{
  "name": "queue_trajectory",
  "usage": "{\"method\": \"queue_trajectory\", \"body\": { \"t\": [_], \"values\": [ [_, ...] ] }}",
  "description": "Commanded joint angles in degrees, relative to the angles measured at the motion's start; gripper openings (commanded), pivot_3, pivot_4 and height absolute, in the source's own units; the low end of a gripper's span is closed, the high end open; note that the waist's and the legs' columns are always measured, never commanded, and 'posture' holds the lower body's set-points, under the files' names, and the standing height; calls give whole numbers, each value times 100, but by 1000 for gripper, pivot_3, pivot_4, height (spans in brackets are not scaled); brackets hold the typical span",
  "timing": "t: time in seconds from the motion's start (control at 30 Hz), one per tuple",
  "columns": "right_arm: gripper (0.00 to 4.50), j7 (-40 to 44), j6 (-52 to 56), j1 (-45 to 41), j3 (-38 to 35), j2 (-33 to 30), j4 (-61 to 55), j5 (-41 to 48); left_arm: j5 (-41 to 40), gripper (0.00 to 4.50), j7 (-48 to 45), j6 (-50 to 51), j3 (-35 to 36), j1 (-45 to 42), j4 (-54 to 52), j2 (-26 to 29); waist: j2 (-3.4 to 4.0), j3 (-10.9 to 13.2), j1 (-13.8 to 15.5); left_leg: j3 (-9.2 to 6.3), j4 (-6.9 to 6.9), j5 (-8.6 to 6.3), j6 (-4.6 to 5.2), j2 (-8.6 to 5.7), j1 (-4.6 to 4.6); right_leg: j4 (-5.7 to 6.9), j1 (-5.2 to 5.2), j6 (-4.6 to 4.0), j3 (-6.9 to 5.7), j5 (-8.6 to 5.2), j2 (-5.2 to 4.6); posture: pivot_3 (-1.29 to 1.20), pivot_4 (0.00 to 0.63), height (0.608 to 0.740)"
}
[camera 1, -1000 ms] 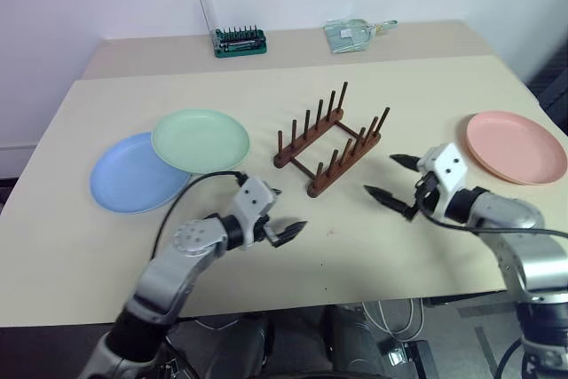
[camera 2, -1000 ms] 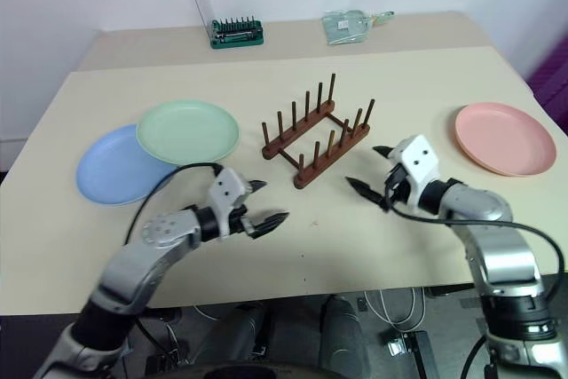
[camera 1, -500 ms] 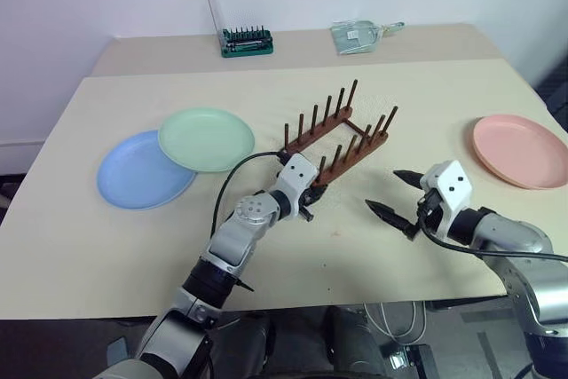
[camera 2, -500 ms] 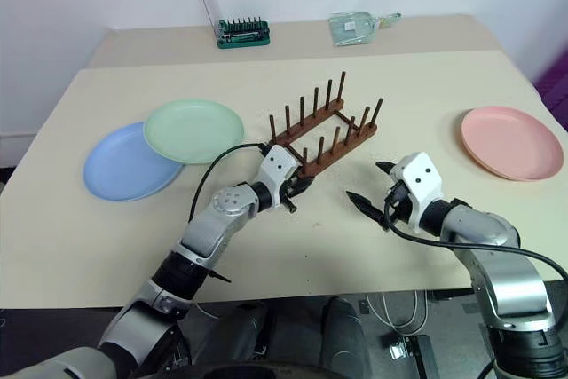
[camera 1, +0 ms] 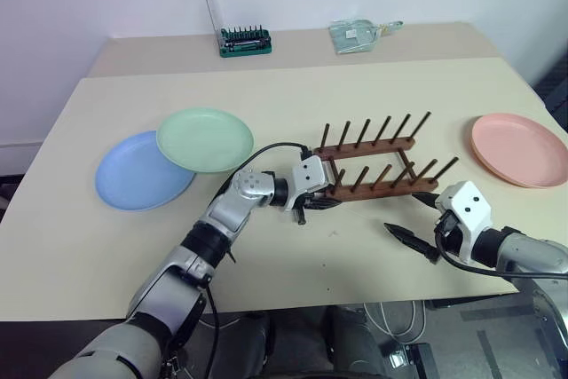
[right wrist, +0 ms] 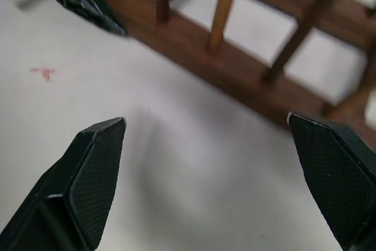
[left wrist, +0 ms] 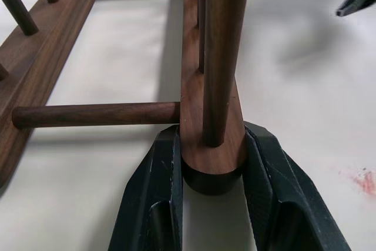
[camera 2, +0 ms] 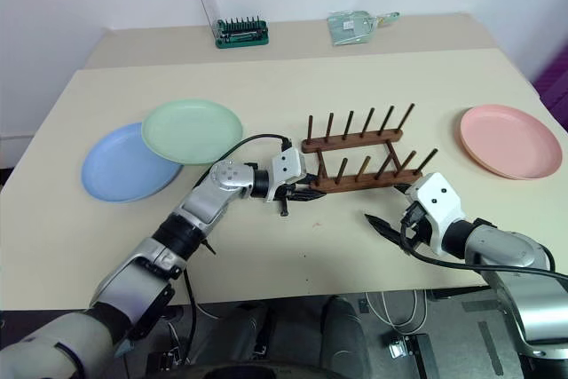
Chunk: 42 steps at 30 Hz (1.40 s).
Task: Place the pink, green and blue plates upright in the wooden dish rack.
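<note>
The dark reddish-brown wooden dish rack (camera 1: 377, 166), mid-table toward the front edge, is clamped at 1 rail end by the left gripper (left wrist: 211, 174); it is judged light and stiff. The right gripper (right wrist: 205, 174) is spread wide, empty.

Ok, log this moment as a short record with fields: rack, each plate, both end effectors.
rack: wooden dish rack at table centre, no plates in it
green plate: flat on the table, overlapping the blue plate's edge
blue plate: flat, robot's left side
pink plate: flat, robot's right side
left end effector: shut on the end of the rack's near rail
right end effector: open, near the rack, holding nothing
</note>
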Motion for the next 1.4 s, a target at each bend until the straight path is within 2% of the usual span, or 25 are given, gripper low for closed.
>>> {"method": "queue_trajectory", "body": {
  "t": [0.03,0.1,0.17,0.2,0.23,0.27,0.37,0.43,0.47,0.5,0.67,0.8,0.93,1.17,1.3,1.33,1.37,1.4],
  "values": [
    [4500,-140,56,62,-210,41,-272,27,162,2129,38,-416,141,-210,380,-6,-3,2,8,0,0,1,-2,0,0,0,0,0,0,0,0,0,150,738],
    [4500,-193,145,106,-264,-27,-242,-13,279,3200,201,-348,187,-191,441,43,-3,2,9,-1,1,2,-3,0,-1,0,0,0,0,0,0,0,150,738],
    [4500,-187,203,189,-352,-129,-156,-75,320,4077,231,-263,228,-65,278,164,-3,2,9,-1,2,-1,2,0,0,0,1,0,0,0,0,0,150,738],
    [4003,-137,287,263,-432,-198,-96,-68,295,4117,237,-168,283,49,89,262,-2,1,7,-1,1,-2,4,0,0,1,1,0,0,0,0,0,150,738],
    [3770,-84,302,337,-492,-264,-35,-99,187,4117,167,39,357,176,-166,357,-1,0,-4,-1,1,-2,3,0,0,1,1,1,1,0,0,0,150,738],
    [3305,-39,299,403,-553,-321,22,-125,42,3973,29,253,412,335,-515,471,-1,0,-18,-1,0,-1,2,0,2,1,1,1,1,0,0,0,150,738],
    [1829,17,289,489,-625,-449,241,-218,-423,2742,-445,1098,397,783,-1742,737,0,0,-26,0,-1,-2,3,2,3,4,-1,0,1,0,1,0,150,738],
    [616,51,243,455,-509,-560,473,-380,-536,1548,-510,1768,236,945,-2408,756,1,0,-11,2,0,-5,9,2,3,6,0,0,2,0,1,0,150,738],
    [169,4,205,382,-393,-594,594,-506,-489,1102,-437,1932,150,978,-2568,694,0,1,17,1,1,-8,15,2,3,5,1,0,2,0,1,0,150,738],
    [72,-53,156,273,-264,-609,720,-630,-436,1068,-314,2103,78,984,-2633,574,-2,1,32,-2,2,-12,23,0,2,4,6,0,2,0,1,0,150,738],
    [72,-129,-32,-250,140,-592,1261,-994,-115,1068,184,2439,-201,942,-2599,186,-2,1,-13,-4,5,-3,6,0,7,2,12,3,1,2,1,0,150,738],
    [72,-350,-247,-1034,637,-476,1953,-1412,437,1068,1413,2348,-135,759,-1831,-338,-9,4,-10,6,2,-3,6,2,30,-2,31,4,4,2,2,0,150,738],
    [72,-538,-599,-1870,926,-232,2700,-1663,678,1068,2555,2144,244,540,-1107,-686,-19,9,0,2,-1,-18,30,1,80,-13,83,7,3,0,1,0,150,738],
    [72,-848,-1158,-2792,1182,12,3678,-2072,699,1068,3009,1815,435,421,-701,-787,-13,6,-16,6,-8,0,-2,2,82,-6,72,8,5,-1,1,0,150,738],
    [72,-581,-1066,-2666,920,-254,3556,-1941,552,1068,2885,1687,507,475,-801,-790,-12,5,9,3,-8,1,-2,1,79,-5,72,8,4,-1,1,0,150,738],
    [595,-537,-1055,-2580,857,-346,3485,-1952,527,1058,2847,1672,513,497,-851,-785,-11,5,19,3,-8,0,-2,0,76,-6,72,8,4,-1,1,0,150,738],
    [856,-549,-1023,-2418,670,-474,3336,-1958,446,1058,2703,1624,511,565,-1015,-758,-11,5,13,1,-8,0,-1,-1,75,-7,71,9,4,-2,1,0,150,738],
    [1361,-567,-998,-2313,541,-554,3234,-1955,392,1058,2602,1591,509,612,-1126,-739,-9,4,12,1,-8,-1,0,-2,74,-9,71,10,4,-2,1,0,150,738]
  ]
}}
